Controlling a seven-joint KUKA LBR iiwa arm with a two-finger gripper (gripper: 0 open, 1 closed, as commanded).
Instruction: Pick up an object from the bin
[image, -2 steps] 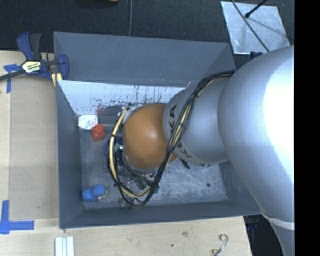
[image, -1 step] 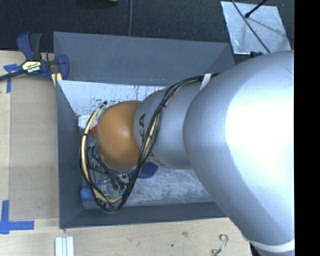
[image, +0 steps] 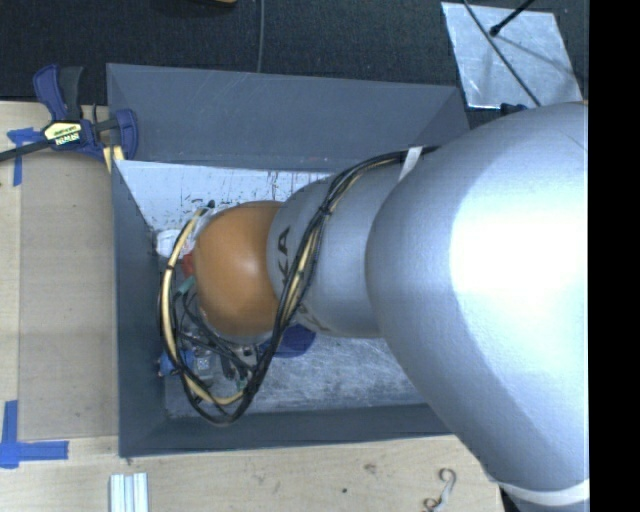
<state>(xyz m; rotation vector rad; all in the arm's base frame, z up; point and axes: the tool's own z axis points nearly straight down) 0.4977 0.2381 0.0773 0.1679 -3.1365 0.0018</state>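
BIN PICK: One KUKA arm (image: 480, 280) is hanging low inside the grey metal bin (image: 280, 110). Its orange wrist cover (image: 232, 268) and looping cables (image: 215, 405) are sitting over the single tool (image: 208, 362) at the bin's far end from the arm's base. The cover is hiding the tool's working end, so it cannot be told how far open the tool is, or whether it is gripping anything.

Three small things are showing around it. One blue object (image: 296, 341) is peeking out from under the arm, just beside the tool on its arm side. One small blue piece (image: 163, 366) is lying close on the tool's opposite side, near the bin wall. One white piece (image: 166, 243) is lying farther off, past the cover toward the back wall.

The two blue things are flanking the tool and look the likeliest candidates. Too little of either is showing to judge which way its long axis is running. Whether anything is lying directly beneath the tool cannot be told.
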